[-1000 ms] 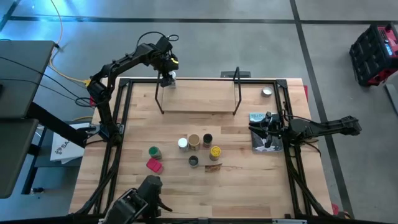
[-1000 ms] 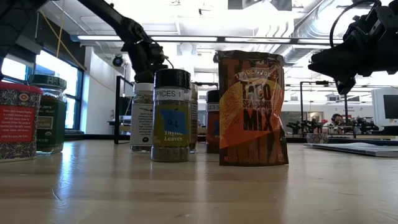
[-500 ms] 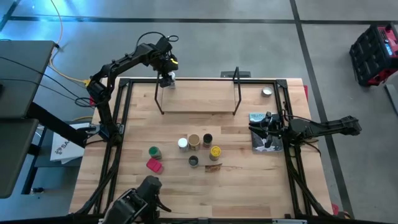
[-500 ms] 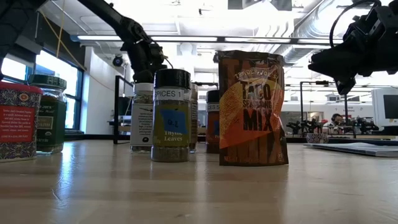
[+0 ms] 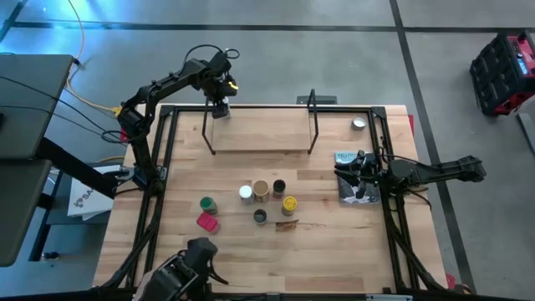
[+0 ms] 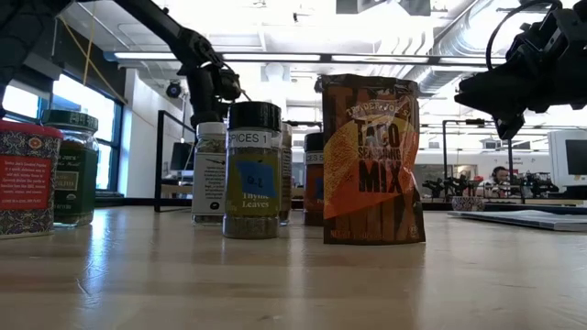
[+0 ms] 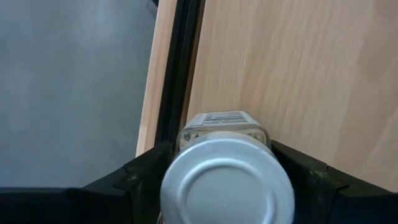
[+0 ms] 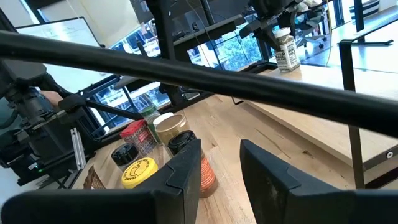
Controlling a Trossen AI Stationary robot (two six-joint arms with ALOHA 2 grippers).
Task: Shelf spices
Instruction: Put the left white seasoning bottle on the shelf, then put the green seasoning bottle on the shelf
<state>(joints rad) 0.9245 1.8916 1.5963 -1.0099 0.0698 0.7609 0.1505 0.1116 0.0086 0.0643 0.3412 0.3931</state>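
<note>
The shelf (image 5: 263,134) stands at the table's far side. My left gripper (image 5: 219,107) points steeply down over its far left corner, partly open around a small jar with a silver-white cap (image 7: 227,180). The same jar (image 8: 285,51) shows between the fingers in the left wrist view. The other spices stand mid-table: white (image 5: 245,193), tan (image 5: 261,191), dark (image 5: 279,187) and yellow (image 5: 289,203) jars, a green jar (image 5: 206,204), a red box (image 5: 206,221) and a brown packet (image 5: 287,222). My right gripper (image 5: 358,171) waits open at the right. My left gripper has the jar between its two fingers (image 7: 146,177), one on each side of the jar's upper body (image 7: 186,132) just under the cap. The fingers come from above, slanting. The jar stands upright on the shelf board (image 7: 298,62).
A small silver tin (image 5: 359,124) lies at the far right corner. A flat book (image 5: 344,157) lies under my right gripper. In the low view a thyme jar (image 6: 253,170) and the taco mix packet (image 6: 371,160) stand nearest. Bare board runs right of the jar at my left gripper.
My left gripper has tipped a little and shifted slightly toward the table's left edge with the jar. The whole shelf has slid a short way toward the left edge with it.
</note>
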